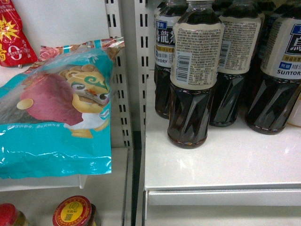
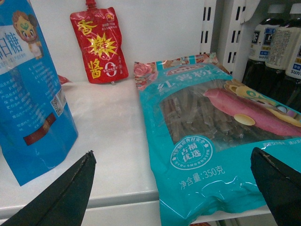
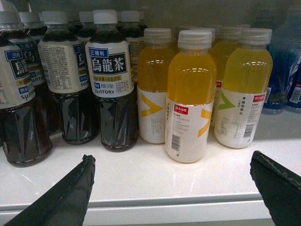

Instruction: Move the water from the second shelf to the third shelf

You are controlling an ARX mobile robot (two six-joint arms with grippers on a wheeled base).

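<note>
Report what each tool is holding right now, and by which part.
Nothing is held. The left tool is open in front of the teal snack bag; the right tool is open in front of the orange drink bottles.

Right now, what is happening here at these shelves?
Nothing is being held. The left pincer hangs open over a teal snack bag that lies beside a red pouch. The right pincer is open too, facing dark tea bottles and yellow drink bottles on a white shelf. The green-labelled water bottle is standing on the shelf, so the move has not started.
</note>
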